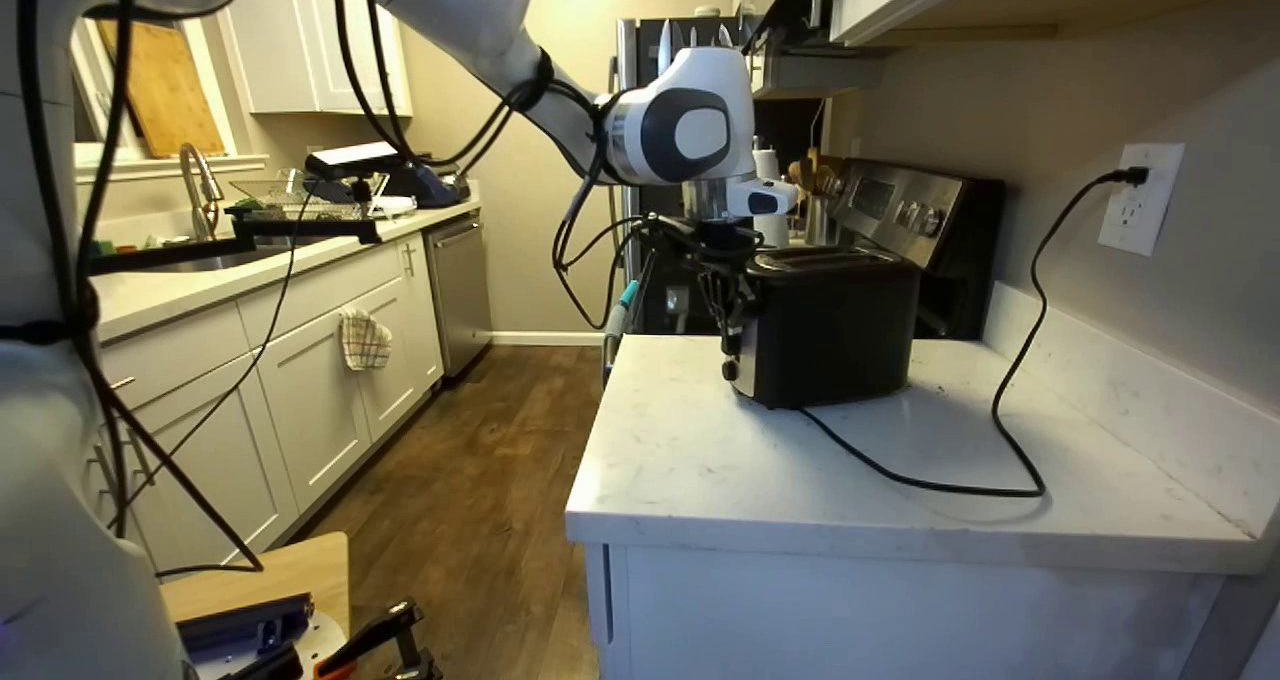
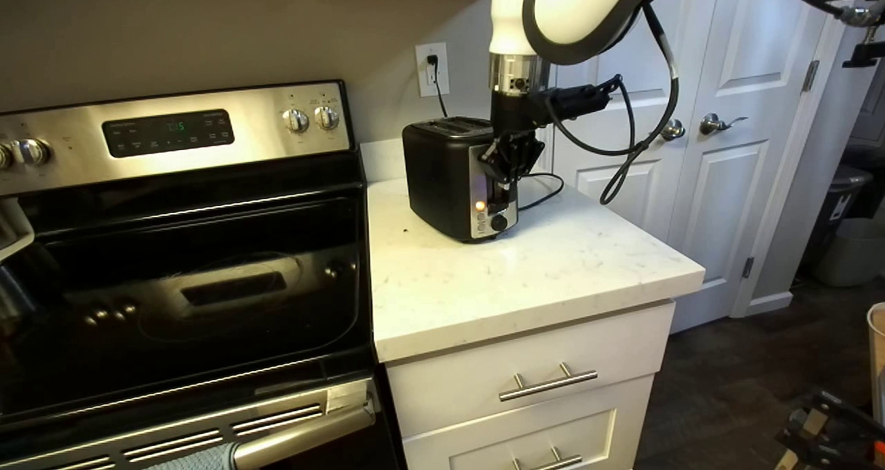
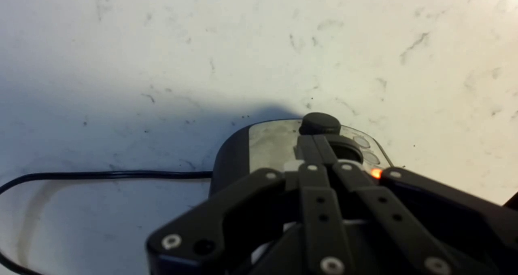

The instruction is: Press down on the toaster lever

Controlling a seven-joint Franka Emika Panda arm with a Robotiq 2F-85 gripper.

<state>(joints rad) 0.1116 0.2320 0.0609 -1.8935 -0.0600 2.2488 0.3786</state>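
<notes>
Counter (image 2: 546, 273) under toaster (image 2: 440, 176) (stove clock (image 2: 175, 126): 7:15)

Toaster (image 2: 444, 180): one. Its buttons (image 3: 371, 157): three, one lit. Dial (image 3: 319, 123): one. Power cord (image 3: 101, 174): one. Gripper (image 3: 318, 145): one; fingers (image 3: 308, 151): two. Faucet (image 1: 205, 203), far left: one. Checked towel (image 1: 365, 340), left: one.
</notes>
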